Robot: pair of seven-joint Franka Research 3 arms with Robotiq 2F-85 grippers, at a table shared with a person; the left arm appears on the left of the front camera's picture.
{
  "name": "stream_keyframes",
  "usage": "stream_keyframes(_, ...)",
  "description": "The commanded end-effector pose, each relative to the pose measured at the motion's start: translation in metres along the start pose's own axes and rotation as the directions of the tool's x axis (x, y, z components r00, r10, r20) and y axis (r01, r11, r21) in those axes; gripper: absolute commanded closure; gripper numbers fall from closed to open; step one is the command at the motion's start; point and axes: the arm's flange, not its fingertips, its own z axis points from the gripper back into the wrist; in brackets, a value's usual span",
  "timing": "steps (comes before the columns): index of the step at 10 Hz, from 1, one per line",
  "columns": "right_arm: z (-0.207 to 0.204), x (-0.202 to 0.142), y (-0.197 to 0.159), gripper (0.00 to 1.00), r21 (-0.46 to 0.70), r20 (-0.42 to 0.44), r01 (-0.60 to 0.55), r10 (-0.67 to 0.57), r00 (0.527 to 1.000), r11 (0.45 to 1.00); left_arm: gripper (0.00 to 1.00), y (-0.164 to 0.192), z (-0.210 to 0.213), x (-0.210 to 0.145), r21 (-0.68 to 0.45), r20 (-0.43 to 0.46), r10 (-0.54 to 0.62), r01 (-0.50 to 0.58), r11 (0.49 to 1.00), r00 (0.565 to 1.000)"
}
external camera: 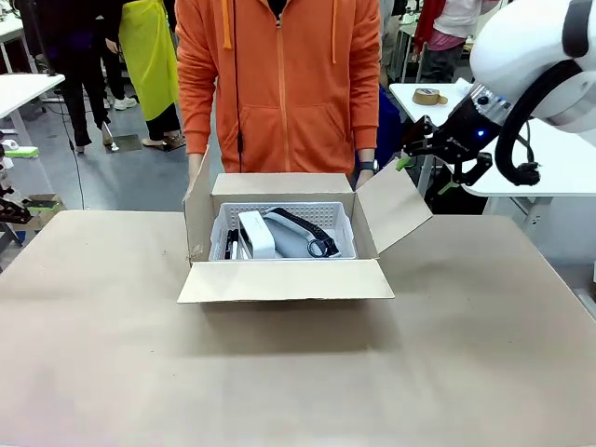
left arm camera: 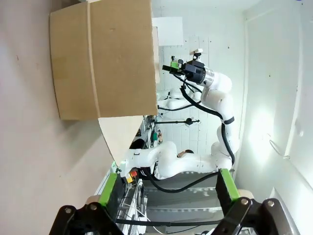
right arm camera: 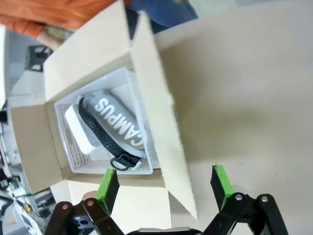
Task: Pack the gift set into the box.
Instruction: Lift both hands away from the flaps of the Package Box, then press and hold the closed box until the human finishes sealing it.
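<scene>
Brown paper-covered table point(external camera: 298, 372), near part bare. The box point(external camera: 284, 279) sits mid-table with all four flaps splayed. Inside it a white slotted basket point(external camera: 326, 216) holds the gift set point(external camera: 279, 233), pale grey with a black strap, so probably only closing remains. Left gripper point(left arm camera: 167, 186) is raised well to the left of the box, fingers wide, empty. Right gripper point(external camera: 424, 172) hangs above the right flap, spread wide, holding nothing, and is moving. A person in an orange hoodie point(external camera: 279, 84) stands at the far edge. Beyond are white tables and a tape roll point(external camera: 429, 96).
</scene>
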Motion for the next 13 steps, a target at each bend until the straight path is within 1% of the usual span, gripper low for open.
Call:
stream_keyframes(1, 0.026, -0.005, -0.047, 0.00, 0.217, 0.015, -0.087, 0.085, 0.996, 0.972, 0.00, 0.005, -0.003, -0.003, 0.004, 0.002, -0.014, 0.014, 1.000, 1.000)
stream_keyframes(2, 0.042, -0.012, -0.078, 0.00, 0.341, 0.058, -0.072, 0.055, 0.997, 0.938, 0.00, 0.005, -0.003, -0.003, 0.004, 0.002, -0.014, 0.014, 1.000, 1.000)
stream_keyframes(3, 0.053, -0.021, -0.116, 0.00, 0.448, 0.073, -0.020, -0.015, 0.997, 0.894, 0.00, 0.005, -0.003, -0.003, 0.004, 0.002, -0.014, 0.014, 1.000, 1.000)
stream_keyframes(4, 0.057, -0.031, -0.151, 0.00, 0.604, 0.056, 0.023, -0.071, 0.996, 0.796, 0.00, 0.005, -0.003, -0.003, 0.004, 0.002, -0.014, 0.014, 1.000, 1.000)
stream_keyframes(5, 0.050, -0.034, -0.180, 0.00, 0.637, 0.007, 0.167, -0.223, 0.975, 0.752, 0.00, 0.005, -0.003, -0.003, 0.004, 0.002, -0.014, 0.014, 1.000, 1.000)
stream_keyframes(6, 0.034, -0.029, -0.194, 0.00, 0.635, -0.025, 0.287, -0.353, 0.935, 0.717, 0.00, 0.005, -0.003, -0.003, 0.004, 0.002, -0.014, 0.014, 1.000, 1.000)
stream_keyframes(7, 0.070, -0.031, -0.148, 0.00, 0.569, 0.090, 0.074, -0.152, 0.984, 0.819, 0.00, 0.005, -0.003, -0.003, 0.004, 0.002, -0.014, 0.014, 1.000, 1.000)
stream_keyframes(13, 0.070, -0.031, -0.148, 0.00, 0.569, 0.090, 0.074, -0.152, 0.984, 0.819, 0.00, 0.005, -0.003, -0.003, 0.004, 0.002, -0.014, 0.014, 1.000, 1.000)
